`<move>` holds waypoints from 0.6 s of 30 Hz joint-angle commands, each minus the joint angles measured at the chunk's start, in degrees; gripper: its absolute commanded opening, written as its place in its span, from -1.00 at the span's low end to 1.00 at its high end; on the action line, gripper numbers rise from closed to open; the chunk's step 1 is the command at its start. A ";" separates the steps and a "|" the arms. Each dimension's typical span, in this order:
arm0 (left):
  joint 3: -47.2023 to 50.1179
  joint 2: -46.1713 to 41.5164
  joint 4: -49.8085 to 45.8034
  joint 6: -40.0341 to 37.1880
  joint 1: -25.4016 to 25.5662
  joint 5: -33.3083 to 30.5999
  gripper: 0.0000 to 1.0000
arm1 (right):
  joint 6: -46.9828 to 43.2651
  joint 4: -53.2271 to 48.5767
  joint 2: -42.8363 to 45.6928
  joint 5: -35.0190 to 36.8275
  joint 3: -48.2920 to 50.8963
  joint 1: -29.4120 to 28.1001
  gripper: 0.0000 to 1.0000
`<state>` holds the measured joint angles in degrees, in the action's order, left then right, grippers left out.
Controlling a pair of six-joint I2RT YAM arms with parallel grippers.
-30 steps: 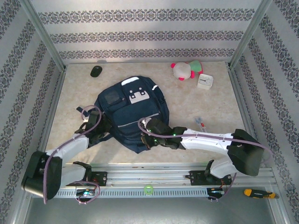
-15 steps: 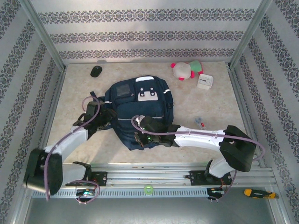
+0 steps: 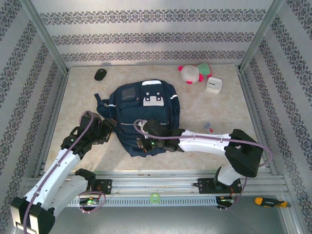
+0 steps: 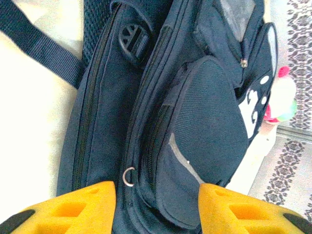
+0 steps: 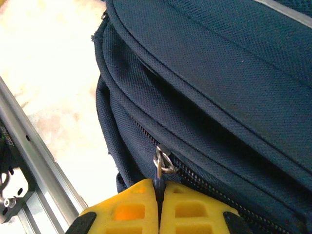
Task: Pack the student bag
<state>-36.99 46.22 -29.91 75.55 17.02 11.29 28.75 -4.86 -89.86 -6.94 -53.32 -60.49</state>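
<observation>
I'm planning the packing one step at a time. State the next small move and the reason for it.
Probably draw the right gripper along the zip line. Its jaws are shut on the zipper pull at the near edge of the student bag, whose zip looks closed there. The left gripper is open at the bag's side and holds nothing.

The top camera looks down from behind over the whole table (image 3: 219,107) — both wrist cameras sit close, facing the bag (image 4: 204,126), which all three share.
</observation>
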 commanded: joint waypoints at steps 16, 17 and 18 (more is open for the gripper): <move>-6.54 10.17 -10.41 32.76 19.00 -2.42 -0.20 | -1.30 2.67 -0.03 -0.79 -2.05 0.35 -1.00; -6.15 10.13 -10.28 33.36 19.19 -3.07 -0.22 | -1.37 2.71 0.08 -0.83 -2.05 0.29 -1.00; -5.79 10.25 -9.89 33.81 19.20 -3.28 -0.23 | -1.38 2.71 0.13 -0.86 -1.99 0.28 -1.00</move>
<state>-43.11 56.58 -31.31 80.79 35.31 8.47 28.34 -4.84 -89.86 -6.94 -53.52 -60.49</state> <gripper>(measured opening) 0.391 0.042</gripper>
